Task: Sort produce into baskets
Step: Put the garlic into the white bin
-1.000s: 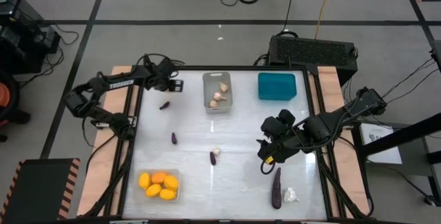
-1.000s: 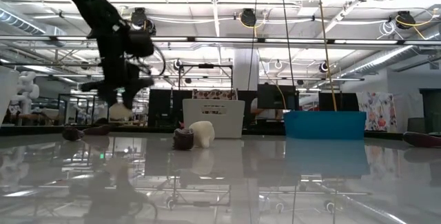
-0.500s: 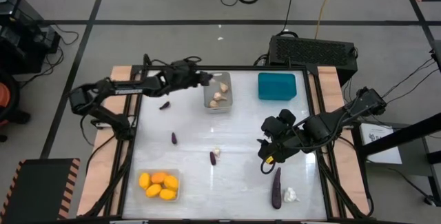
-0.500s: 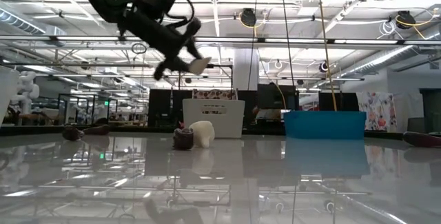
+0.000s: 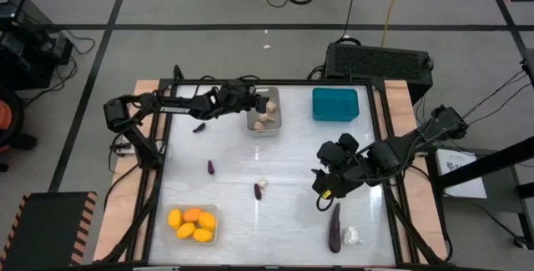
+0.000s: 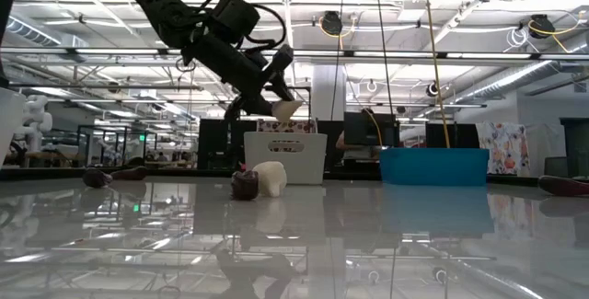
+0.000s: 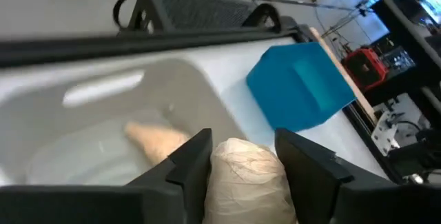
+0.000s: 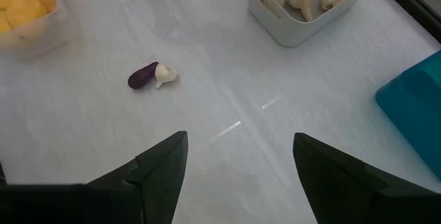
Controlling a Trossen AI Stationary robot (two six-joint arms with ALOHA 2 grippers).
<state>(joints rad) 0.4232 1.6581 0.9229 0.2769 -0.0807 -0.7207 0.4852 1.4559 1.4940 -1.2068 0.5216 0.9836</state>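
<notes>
Your left hand [image 7: 238, 160] pinches a whitish garlic bulb [image 7: 248, 179] between its two fingers, right over the pale grey basket [image 5: 264, 123] at the upper middle of the high view. From above you can barely see the bulb under the arm; the left wrist view shows it plainly, with more beige pieces lying in the basket below it. In the low view the same bulb [image 6: 287, 109] hangs above the white basket wall [image 6: 285, 158], clear of the rim.

The teal basket [image 5: 335, 104] sits just right of the grey one, toward the upper right of the bench. The clear basket [image 5: 193, 223] at the lower left holds the yellow and orange fruits [image 5: 191, 222].

Loose produce still on the bench: a tiny eggplant [image 5: 199, 127] at the upper left, another [image 5: 210, 167] left of centre, a third [image 5: 257, 191] touching a small garlic bulb [image 5: 263, 184] near the middle, and a long eggplant [image 5: 335, 227] beside a garlic bulb [image 5: 352, 236] at the lower right. The right wrist view shows that middle pair [image 8: 151, 75] more clearly.

Your right hand [image 5: 321, 189] hovers over the bench right of centre, fingers spread and holding nothing.

The bench top [image 5: 292, 150] is white and glossy. A black perforated box [image 5: 380, 58] stands behind it on the grey floor, and the low view looks into a hall with ceiling rails.
</notes>
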